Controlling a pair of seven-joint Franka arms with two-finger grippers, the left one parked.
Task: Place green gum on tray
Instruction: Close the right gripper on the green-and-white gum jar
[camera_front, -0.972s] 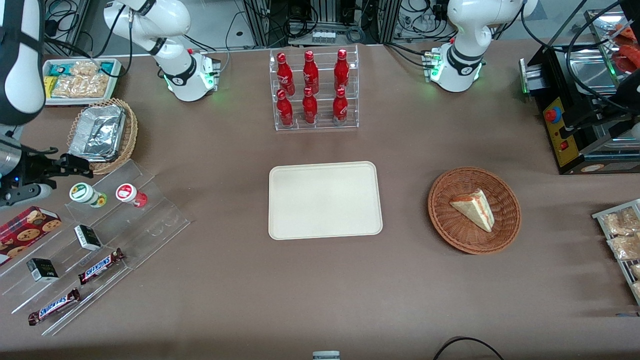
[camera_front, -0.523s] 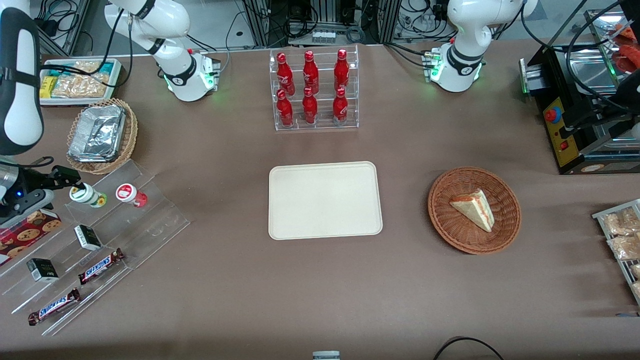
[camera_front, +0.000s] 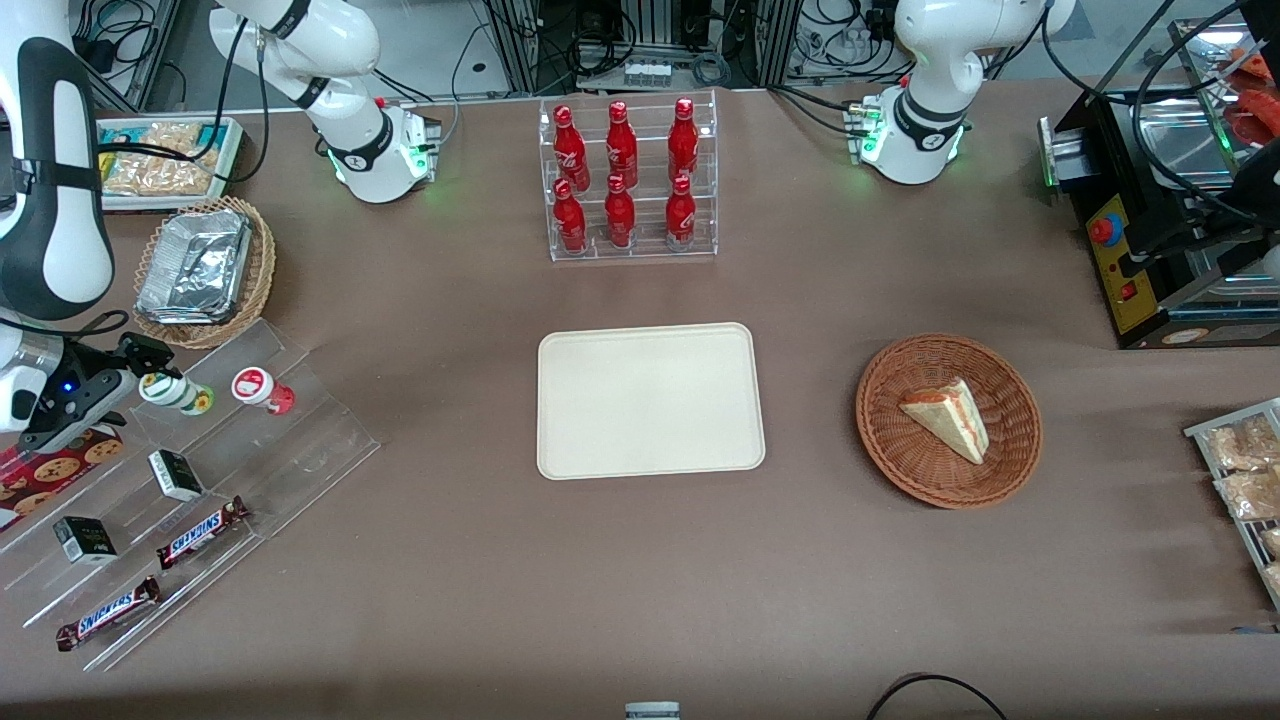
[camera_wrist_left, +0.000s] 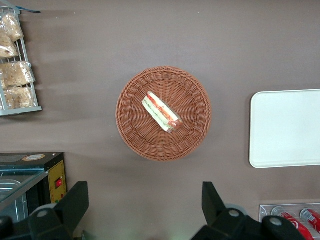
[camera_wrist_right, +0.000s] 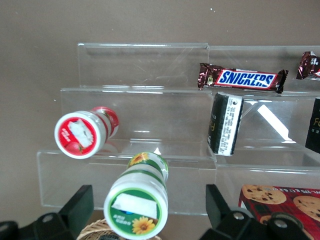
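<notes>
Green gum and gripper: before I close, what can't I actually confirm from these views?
- Contact: in the front view the gripper sits at the green gum lid, but its black body covers where finger meets bottle.
- Finger bases: the right wrist view shows the fingers either side of the green gum, bases cut off by the frame edge.
- The gum's seat on the acrylic stand: hidden by its own lid.
- The left wrist view shows the basket and tray, not the green gum.
</notes>
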